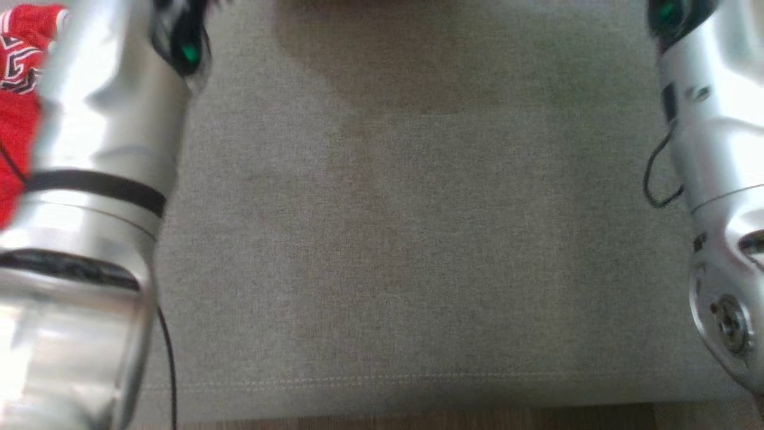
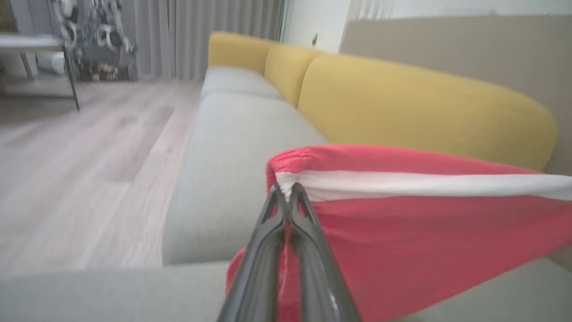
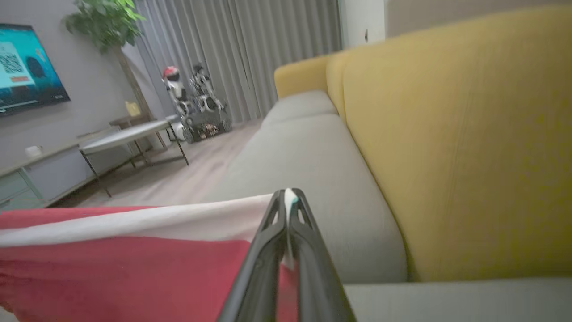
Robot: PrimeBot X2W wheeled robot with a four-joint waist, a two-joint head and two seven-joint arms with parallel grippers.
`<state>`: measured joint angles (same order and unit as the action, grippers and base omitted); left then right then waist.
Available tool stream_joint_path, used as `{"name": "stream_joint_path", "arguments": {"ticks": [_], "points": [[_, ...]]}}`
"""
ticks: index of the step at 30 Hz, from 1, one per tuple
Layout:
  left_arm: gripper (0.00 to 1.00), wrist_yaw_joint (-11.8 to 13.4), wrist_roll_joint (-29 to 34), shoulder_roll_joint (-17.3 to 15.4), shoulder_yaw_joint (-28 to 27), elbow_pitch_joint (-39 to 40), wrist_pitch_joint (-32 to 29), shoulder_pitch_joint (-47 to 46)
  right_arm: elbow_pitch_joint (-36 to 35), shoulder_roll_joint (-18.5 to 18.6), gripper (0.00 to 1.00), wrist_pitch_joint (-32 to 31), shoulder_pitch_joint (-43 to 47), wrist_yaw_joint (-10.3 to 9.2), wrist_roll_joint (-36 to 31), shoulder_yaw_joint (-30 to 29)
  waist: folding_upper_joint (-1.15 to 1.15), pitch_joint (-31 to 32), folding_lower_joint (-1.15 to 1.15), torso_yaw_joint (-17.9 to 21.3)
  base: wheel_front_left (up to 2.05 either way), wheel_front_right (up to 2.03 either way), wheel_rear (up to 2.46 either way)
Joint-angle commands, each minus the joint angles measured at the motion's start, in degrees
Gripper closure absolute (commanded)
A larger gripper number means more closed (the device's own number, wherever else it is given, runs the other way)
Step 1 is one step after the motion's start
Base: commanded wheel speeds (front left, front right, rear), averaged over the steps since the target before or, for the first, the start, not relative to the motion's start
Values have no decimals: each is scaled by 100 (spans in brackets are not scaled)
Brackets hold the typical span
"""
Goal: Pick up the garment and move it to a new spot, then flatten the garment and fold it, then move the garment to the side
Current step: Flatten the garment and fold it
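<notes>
Evidently the pickup seems done: the left end effector [image 2: 289, 191] and right end effector [image 3: 289, 197] are each clamped on the white-banded edge of the red garment [image 2: 411, 223], stretched between them over the grey sofa seat [image 1: 418, 251]; laying down, flattening, folding and moving aside remain

Head view's mostly clear, and another red garment [image 1: 18, 125] is partly tucked behind the pale left forearm [image 1: 101, 119], its print cut by the left edge and unreadable. Left wrist view: the held garment runs off the right and bottom edges. Right wrist view: the television [image 3: 27, 67] is clipped at the left edge, screen text too small to read.
</notes>
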<state>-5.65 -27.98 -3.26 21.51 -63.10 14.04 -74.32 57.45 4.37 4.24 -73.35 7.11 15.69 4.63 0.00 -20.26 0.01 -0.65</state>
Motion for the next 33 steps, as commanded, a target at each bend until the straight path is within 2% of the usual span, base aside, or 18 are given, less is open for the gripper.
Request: {"name": "stream_joint_path", "arguments": {"ticks": [1, 5, 10, 14, 19, 26, 33], "points": [[100, -18, -69, -160, -105, -34, -3, -60, 7, -145, 100, 19, -153, 37, 171, 155, 0, -41, -1, -17, 0, 0, 0], [100, -60, -343, 5, -78, -670, -234, 253, 743, -147, 100, 23, 59, 37, 648, 582, 0, -202, -1, -57, 0, 0, 0], [100, -126, -796, 34, 108, -783, -364, 822, 1082, -148, 100, 244, 595, 37, 1109, 1164, 0, -200, -1, -92, 0, 0, 0], [100, -128, -1029, 36, 380, -618, -123, 1274, 1073, -148, 100, 485, 987, 37, 1266, 1542, 0, -125, -1, -126, 0, 0, 0], [100, -97, -1061, 37, 593, -258, 85, 2057, 698, -148, 100, 841, 1794, 37, 1511, 1933, 0, 230, -1, -118, 0, 0, 0], [100, 120, -483, -91, 206, 1488, 94, 3703, -98, -58, 100, 1051, 3255, 37, 1605, 1846, 0, 720, -1, -153, 0, 0, 0], [100, 341, -37, -269, -251, 3459, 95, 5494, -1616, 39, 100, 1040, 5148, 37, 1416, 1146, 0, 1108, -1, -155, 0, 0, 0]]}}
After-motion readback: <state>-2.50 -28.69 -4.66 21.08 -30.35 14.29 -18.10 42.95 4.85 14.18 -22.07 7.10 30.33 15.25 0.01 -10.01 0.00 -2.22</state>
